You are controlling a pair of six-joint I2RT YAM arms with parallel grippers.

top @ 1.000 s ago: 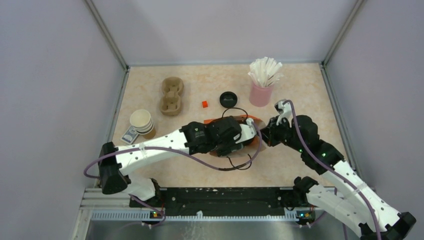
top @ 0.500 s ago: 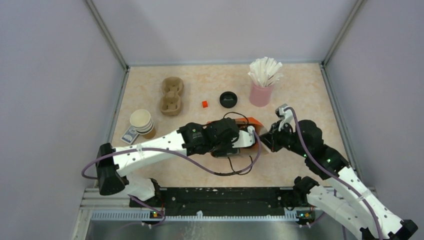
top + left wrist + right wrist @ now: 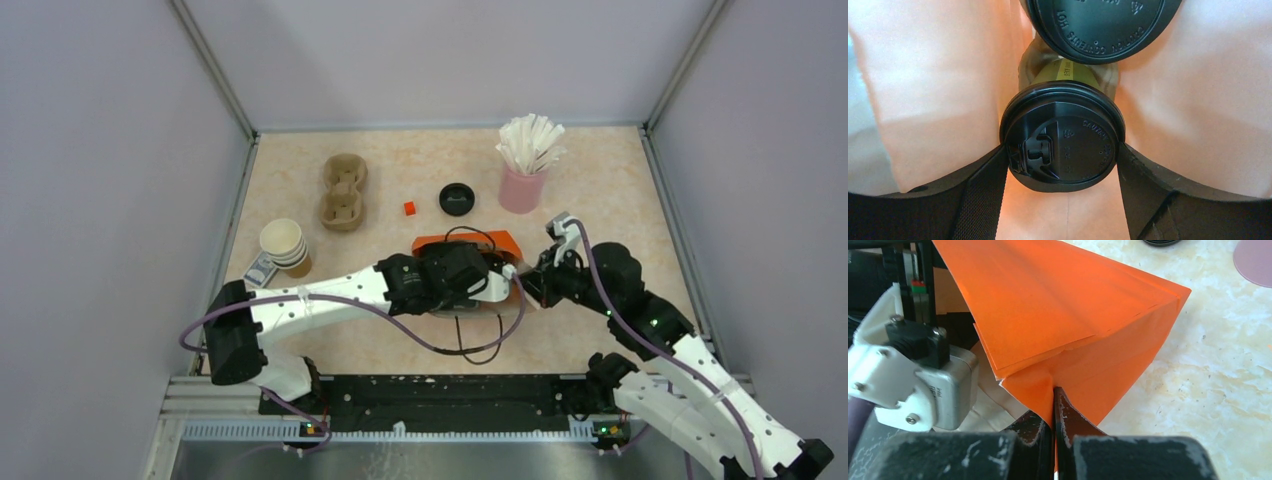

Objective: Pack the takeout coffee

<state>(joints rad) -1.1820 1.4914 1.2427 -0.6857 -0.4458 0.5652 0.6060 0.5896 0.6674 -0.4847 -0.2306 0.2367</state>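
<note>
Your left gripper (image 3: 1062, 152) is down inside the tall orange paper bag (image 3: 465, 242), mid-frame in the top view. In the left wrist pic, the small olive-tan paper cup with the round black plastic lid (image 3: 1063, 125) sits right btw the two black fingers (image 3: 983, 195), in the middle of the frame. One finger touches the lid's rim on each side, so the jaws stand wide but they hold the cup. You look down on the lid, and a bit of the cup's olive side shows just above it. A 2nd round black lid (image 3: 1100, 25) is at the top edge of that pic, v. close to the cup. You can't tell if the two touch. The bag's pale orange walls fill the left and right of the pic.

Your right gripper (image 3: 1054, 395) is squeezed shut on a folded corner of the orange bag, low in the middle of the right wrist pic.

In the top view, the upper part of the frame has:
- a pink cup of white straws (image 3: 522, 185)
- a loose black lid (image 3: 457, 198)
- a tiny red block (image 3: 409, 208)
- a brown cardboard cup tray (image 3: 343, 190)

A stack of cream paper cups (image 3: 283, 245) stands at mid-left.
</note>
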